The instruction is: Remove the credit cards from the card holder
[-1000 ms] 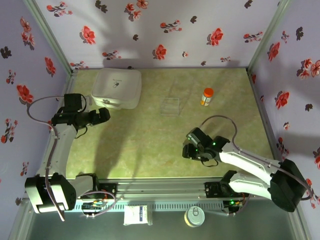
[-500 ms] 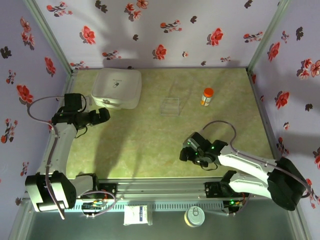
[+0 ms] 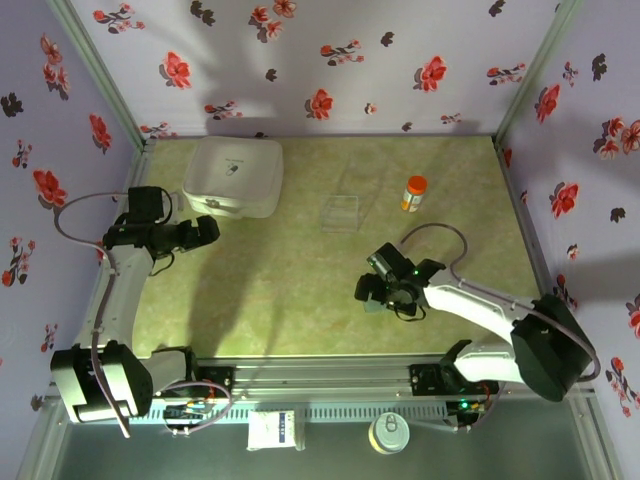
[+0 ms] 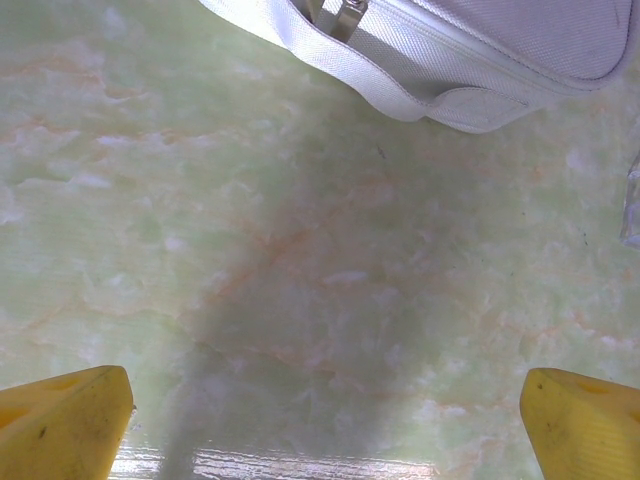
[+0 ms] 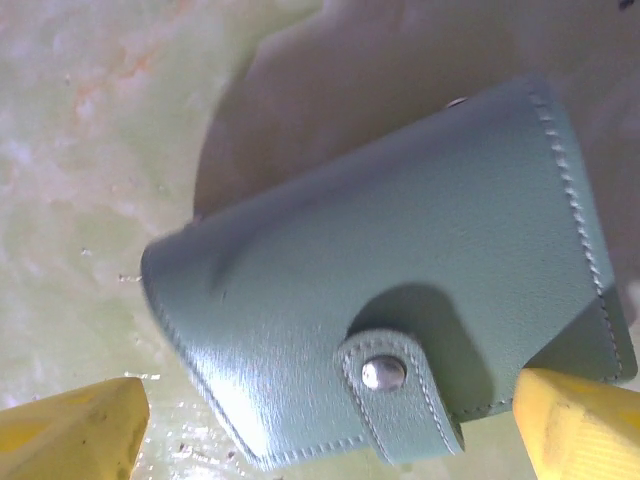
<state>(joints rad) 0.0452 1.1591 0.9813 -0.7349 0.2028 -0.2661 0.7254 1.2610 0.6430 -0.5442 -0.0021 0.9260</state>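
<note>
Card holder (image 5: 400,270) lies flat on the table (image 5: 80,150), right of centre toward the near edge, closed, tab snapped down. Right hand (image 5: 325,440) sits over it, fingers spread wide to either side, gripping nothing. Left hand (image 4: 320,430) equally wide, empty, above bare table near the white box (image 4: 480,50)

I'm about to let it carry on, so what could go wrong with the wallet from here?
The card holder lies snapped shut, tab fastened, so closing the open right hand around it might only squeeze it tighter. The open left hand hovers by the white box, not bracing the holder, which could slide on the smooth table.
</note>
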